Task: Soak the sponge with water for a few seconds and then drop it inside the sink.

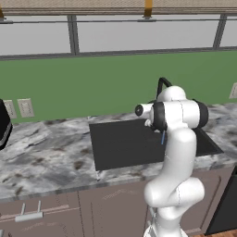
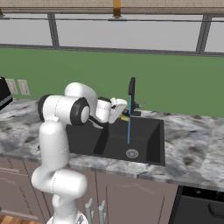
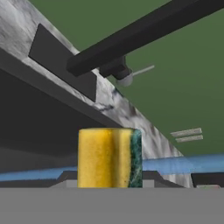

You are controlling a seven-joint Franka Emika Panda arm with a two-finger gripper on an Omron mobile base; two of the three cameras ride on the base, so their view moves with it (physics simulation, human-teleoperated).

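Note:
The sponge (image 3: 109,157), yellow with a dark green layer on one side, sits between my fingertips. My gripper (image 2: 119,112) is shut on the sponge (image 2: 125,117) above the back middle of the dark sink (image 2: 144,146). Water (image 2: 129,124) falls as a thin blue stream from the black faucet (image 2: 131,87) to a spot near the silver drain (image 2: 132,153). The sponge hangs just left of the stream; I cannot tell if they touch. In the hand view the water (image 3: 183,164) runs as a blue band behind the sponge, under the faucet (image 3: 144,30). In the left base view my arm hides most of the water (image 1: 163,137) over the sink (image 1: 120,143).
Grey marble counter (image 1: 46,152) surrounds the sink. A dark appliance (image 1: 3,125) stands at the far left, with wall outlets (image 1: 25,107) beside it. The green wall rises right behind the faucet. A black appliance front (image 2: 201,205) sits lower right.

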